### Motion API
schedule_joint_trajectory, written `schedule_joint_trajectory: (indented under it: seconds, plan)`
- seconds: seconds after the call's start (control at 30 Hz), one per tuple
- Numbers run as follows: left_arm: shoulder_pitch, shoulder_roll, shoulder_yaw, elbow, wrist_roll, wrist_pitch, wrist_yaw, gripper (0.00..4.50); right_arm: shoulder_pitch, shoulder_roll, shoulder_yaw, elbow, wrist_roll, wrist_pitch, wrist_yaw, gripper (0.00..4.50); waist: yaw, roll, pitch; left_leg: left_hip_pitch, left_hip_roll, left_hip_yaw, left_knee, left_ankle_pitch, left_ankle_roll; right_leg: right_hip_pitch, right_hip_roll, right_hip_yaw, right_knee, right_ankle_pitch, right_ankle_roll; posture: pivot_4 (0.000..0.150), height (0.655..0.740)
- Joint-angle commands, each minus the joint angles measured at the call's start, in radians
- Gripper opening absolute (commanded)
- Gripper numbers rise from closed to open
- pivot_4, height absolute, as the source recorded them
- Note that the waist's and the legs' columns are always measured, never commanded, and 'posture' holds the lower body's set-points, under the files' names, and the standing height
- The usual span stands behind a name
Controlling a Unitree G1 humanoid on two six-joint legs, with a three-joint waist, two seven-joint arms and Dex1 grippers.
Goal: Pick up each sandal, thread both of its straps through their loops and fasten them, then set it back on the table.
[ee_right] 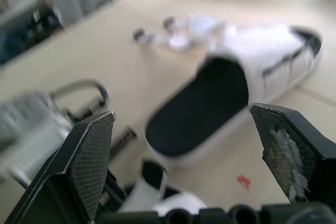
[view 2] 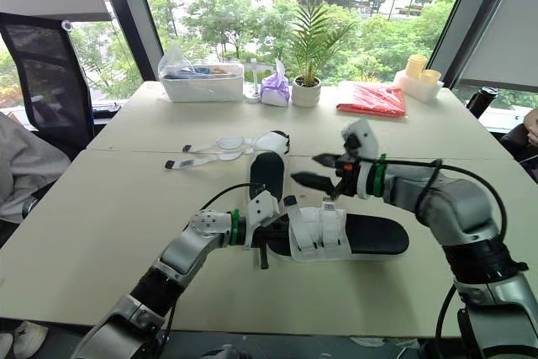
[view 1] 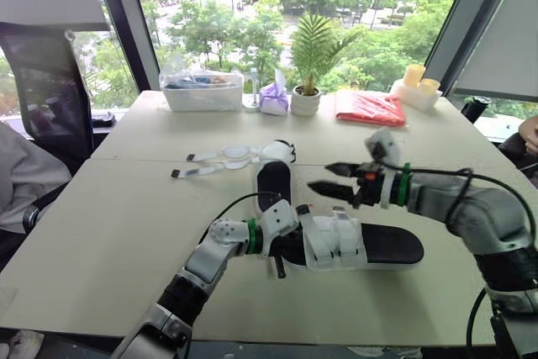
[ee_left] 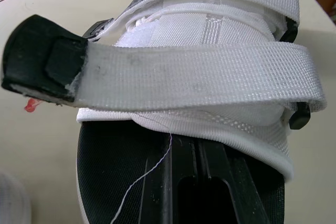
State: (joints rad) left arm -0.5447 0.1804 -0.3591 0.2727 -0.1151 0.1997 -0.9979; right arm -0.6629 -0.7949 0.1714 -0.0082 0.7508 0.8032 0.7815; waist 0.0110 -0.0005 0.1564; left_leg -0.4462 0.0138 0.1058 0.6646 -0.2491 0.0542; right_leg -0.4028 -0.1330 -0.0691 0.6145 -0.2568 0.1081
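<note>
Claws | right claw (view 1: 319, 177) spread wide (nothing held) | left claw (view 1: 279, 251) shut over sandal (view 1: 382, 245) insole

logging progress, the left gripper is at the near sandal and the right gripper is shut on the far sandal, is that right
No. The right gripper is open and holds nothing; it hovers apart from the far sandal, as the right wrist view shows with its fingers spread wide. The left gripper is indeed at the near sandal.

right black two-finger gripper (view 1: 323, 177) hovers, its fingers spread wide apart; left black two-finger gripper (view 1: 279, 256) sits low, arm stretched forward.
</note>
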Motion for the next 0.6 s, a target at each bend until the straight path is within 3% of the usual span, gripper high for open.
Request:
schedule_joint_trajectory:
  seconds: [0.03,0.27,0.3,0.37,0.6]
  plan:
    - [0.017,-0.008,-0.001,0.039,-0.017,-0.011,-0.028,0.00,-0.071,0.016,0.048,0.086,-0.097,-0.065,0.160,4.45,0.001,0.000,0.000,0.000,0.000,0.000,0.000,0.000,0.000,0.000,0.000,0.000,0.000,0.000,0.000,0.150,0.7400]
    - [0.017,-0.004,-0.004,0.067,0.005,-0.052,-0.009,0.00,-0.151,0.096,0.070,0.249,-0.159,-0.026,0.323,4.45,0.000,0.000,0.000,0.001,0.000,0.000,0.001,0.000,0.000,0.000,0.000,0.000,0.002,0.000,0.000,0.150,0.7400]
    - [0.018,-0.005,-0.003,0.066,0.006,-0.053,-0.005,0.00,-0.155,0.103,0.076,0.255,-0.172,-0.022,0.335,4.22,0.001,0.000,0.000,0.001,0.000,0.000,0.001,0.000,0.000,0.000,-0.001,0.000,0.002,0.000,0.000,0.150,0.7400]
    - [0.019,-0.008,-0.002,0.066,0.008,-0.054,0.005,0.00,-0.157,0.111,0.087,0.262,-0.198,-0.020,0.358,3.67,0.001,0.000,0.000,0.001,0.000,0.000,0.001,0.000,-0.001,0.000,-0.001,0.000,0.002,0.000,0.000,0.150,0.7400]
    - [0.025,-0.012,0.001,0.065,0.009,-0.054,0.025,0.00,-0.164,0.142,0.045,0.260,-0.221,0.006,0.391,0.12,0.000,0.000,0.000,0.001,0.000,-0.001,0.001,0.000,-0.002,-0.001,-0.003,0.000,0.002,0.000,0.000,0.150,0.7400]
